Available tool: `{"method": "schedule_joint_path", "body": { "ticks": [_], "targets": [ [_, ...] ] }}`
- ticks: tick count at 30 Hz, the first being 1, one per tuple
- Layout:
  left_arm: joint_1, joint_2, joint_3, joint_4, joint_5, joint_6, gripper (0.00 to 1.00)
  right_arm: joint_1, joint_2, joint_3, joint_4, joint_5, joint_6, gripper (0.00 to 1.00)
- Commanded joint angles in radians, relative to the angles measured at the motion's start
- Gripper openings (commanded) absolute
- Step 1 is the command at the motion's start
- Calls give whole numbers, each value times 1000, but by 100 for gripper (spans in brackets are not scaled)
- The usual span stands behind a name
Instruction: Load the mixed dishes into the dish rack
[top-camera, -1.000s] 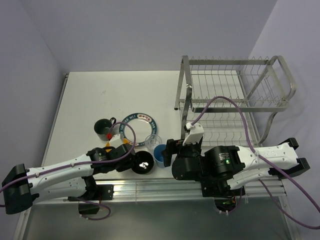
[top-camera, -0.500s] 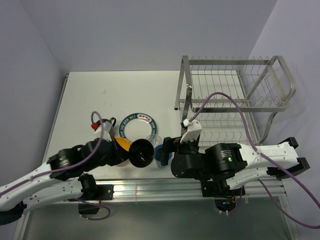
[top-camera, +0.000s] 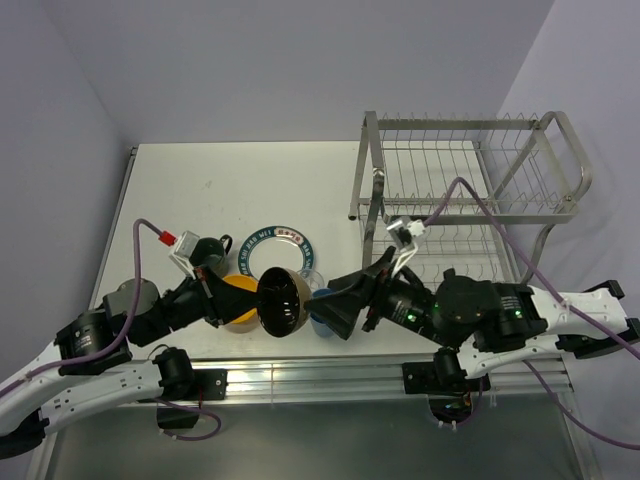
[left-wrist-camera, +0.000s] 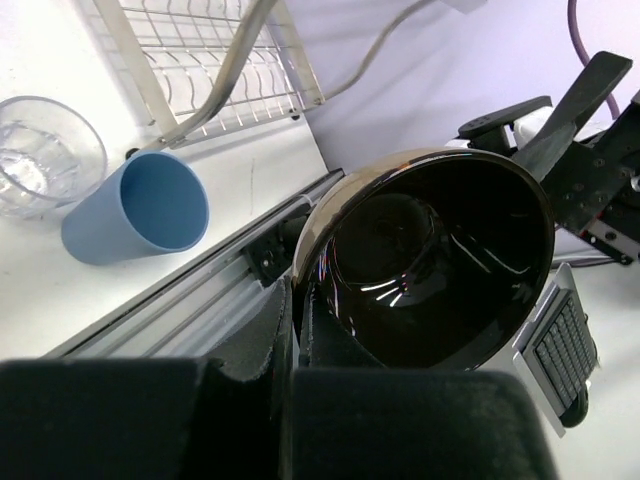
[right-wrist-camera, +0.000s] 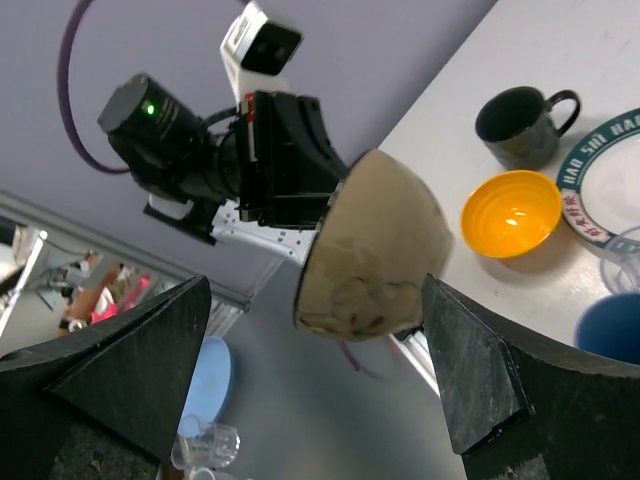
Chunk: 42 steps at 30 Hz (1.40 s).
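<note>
My left gripper (top-camera: 258, 305) is shut on the rim of the beige bowl (top-camera: 283, 303), which hangs tilted above the table's front edge with its glossy dark inside (left-wrist-camera: 440, 260) showing. My right gripper (top-camera: 335, 305) stands open just right of the bowl, its fingers (right-wrist-camera: 120, 370) apart on either side of the bowl's beige outside (right-wrist-camera: 375, 250) without touching it. On the table lie the small orange bowl (top-camera: 238, 300), the dark mug (top-camera: 205, 255), the white plate (top-camera: 278, 255), the clear glass (top-camera: 308, 280) and the light blue tumbler (left-wrist-camera: 150, 205). The dish rack (top-camera: 460, 190) stands at the far right.
An aluminium rail (top-camera: 300, 375) runs along the table's near edge below both arms. Purple cables (top-camera: 480, 215) loop above the right arm near the rack's lower tier. The back left of the white table (top-camera: 230, 180) holds nothing.
My left arm has lifted the beige bowl off the table and tipped it, uncovering the orange bowl. My right arm has swung round to point its open gripper at the bowl.
</note>
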Motion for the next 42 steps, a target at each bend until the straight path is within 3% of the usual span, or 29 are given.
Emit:
{"method": "schedule_joint_path", "body": {
  "ticks": [1, 10, 24, 42],
  "targets": [
    [-5, 3, 28, 180, 49, 5, 0, 7, 80, 53, 47, -78, -57, 93],
    [-5, -25, 63, 195, 66, 11, 0, 7, 179, 116, -6, -98, -40, 96],
    [-5, -53, 109, 143, 47, 31, 0, 19, 160, 98, -35, -82, 3, 98],
    [-5, -28, 93, 200, 77, 31, 0, 25, 117, 40, 110, -125, -17, 97]
  ]
}}
